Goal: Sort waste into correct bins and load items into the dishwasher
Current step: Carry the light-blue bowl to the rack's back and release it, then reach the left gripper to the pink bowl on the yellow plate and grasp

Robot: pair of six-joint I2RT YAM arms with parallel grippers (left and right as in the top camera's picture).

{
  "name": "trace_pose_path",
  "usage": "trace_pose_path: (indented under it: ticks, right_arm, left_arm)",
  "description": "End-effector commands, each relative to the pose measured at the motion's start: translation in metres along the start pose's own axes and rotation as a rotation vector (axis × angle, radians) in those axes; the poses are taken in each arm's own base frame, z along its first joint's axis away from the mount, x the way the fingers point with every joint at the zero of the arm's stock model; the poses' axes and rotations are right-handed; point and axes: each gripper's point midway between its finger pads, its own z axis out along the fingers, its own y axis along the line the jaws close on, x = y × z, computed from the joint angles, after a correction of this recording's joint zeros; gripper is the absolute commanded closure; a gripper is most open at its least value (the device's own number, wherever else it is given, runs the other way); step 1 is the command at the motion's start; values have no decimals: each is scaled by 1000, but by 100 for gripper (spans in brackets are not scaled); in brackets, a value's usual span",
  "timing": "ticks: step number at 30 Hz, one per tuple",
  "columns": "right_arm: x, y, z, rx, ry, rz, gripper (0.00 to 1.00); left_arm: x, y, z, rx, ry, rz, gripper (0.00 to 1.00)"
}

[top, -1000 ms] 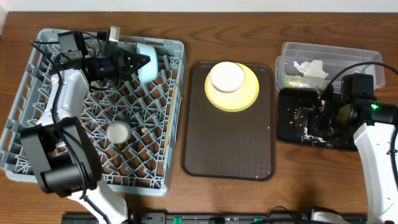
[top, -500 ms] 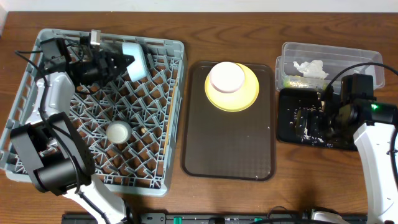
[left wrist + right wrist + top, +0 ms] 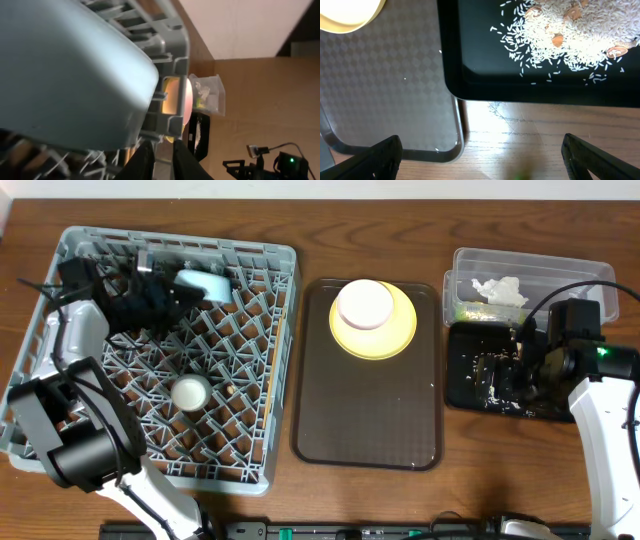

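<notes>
The light-blue bowl (image 3: 203, 284) lies tilted in the back of the grey dish rack (image 3: 283, 258). My left gripper (image 3: 183, 298) is nearly shut beside it, with nothing between the jaws. In the left wrist view the bowl (image 3: 65, 75) fills the frame above the narrow jaws (image 3: 159, 150). The white bowl (image 3: 365, 302) sits on the pale-yellow plate (image 3: 385, 338). The tissue (image 3: 500, 288) and green wrapper (image 3: 468, 310) lie in the clear tub (image 3: 530, 262). Rice grains (image 3: 560, 35) lie in the black tray (image 3: 480, 85). My right gripper (image 3: 480, 162) is open and empty, over the black tray's (image 3: 462, 395) left edge.
The brown serving tray (image 3: 365, 415) lies between the rack and the bins; its corner shows in the right wrist view (image 3: 385, 90). A small white round object (image 3: 190, 392) sits in the middle of the rack. Bare wood table lies along the front edge.
My left gripper has drawn back to the left along the rack's far side, and the light-blue bowl has moved left with it and tipped over flatter. The right arm has not moved.
</notes>
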Motion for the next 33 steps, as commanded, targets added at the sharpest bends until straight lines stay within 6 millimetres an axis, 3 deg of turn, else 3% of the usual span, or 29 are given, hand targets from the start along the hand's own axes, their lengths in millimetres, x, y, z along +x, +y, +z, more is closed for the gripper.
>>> trace_pose_path:
  ticks: [1,7,13,17,21,33]
  right_arm:
    - [-5,-1,-7,5,-27,-3,1]
    - [-5,-1,-7,5,-27,-3,1]
    - [-5,-1,-7,5,-28,-3,1]
    - [-5,-1,-7,5,-28,-3,1]
    - [-5,-1,-7,5,-28,-3,1]
    - [-4,-1,-7,5,-24,-2,1]
  left_arm:
    - [2,8,-9,-23,-3,-59,76]
    - [10,-8,-17,-25,3,-53,69]
    - [16,-49,-22,-79,-20,85,65]
    - [30,-78,-11,-194,-14,226,66]
    - [52,-94,16,-338,29,366,65]
    - [145,-113,157,-579,234,854,43]
